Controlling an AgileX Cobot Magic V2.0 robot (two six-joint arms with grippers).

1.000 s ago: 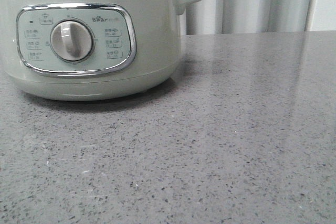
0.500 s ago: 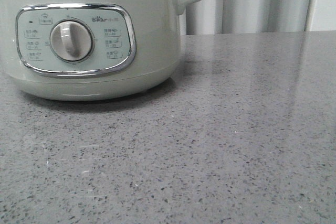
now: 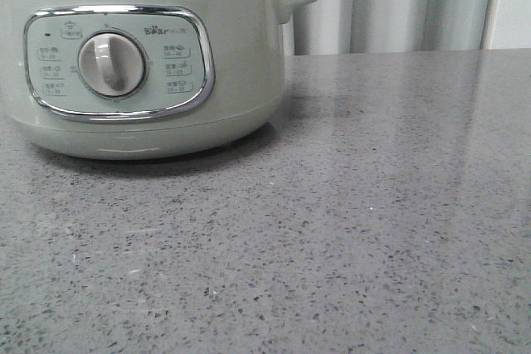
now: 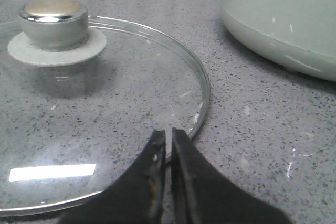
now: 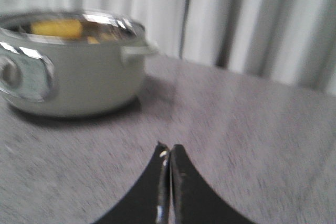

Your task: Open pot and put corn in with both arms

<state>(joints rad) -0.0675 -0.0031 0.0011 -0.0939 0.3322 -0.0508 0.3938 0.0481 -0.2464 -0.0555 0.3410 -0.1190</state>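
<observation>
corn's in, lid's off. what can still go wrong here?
1. The left tool, shut and empty, sits low over the rim of the glass lid lying on the counter; moving away, it could drag the lid into the pot.
2. The right wrist view is blurred, so the corn can't be checked closely.

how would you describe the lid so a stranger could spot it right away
Find the big pale green pot on the grey speckled counter. The lid lies flat on the counter beside it, apart from it. It is the only see-through thing: a round glass disc with a thin metal rim and a shiny-topped knob.
</observation>
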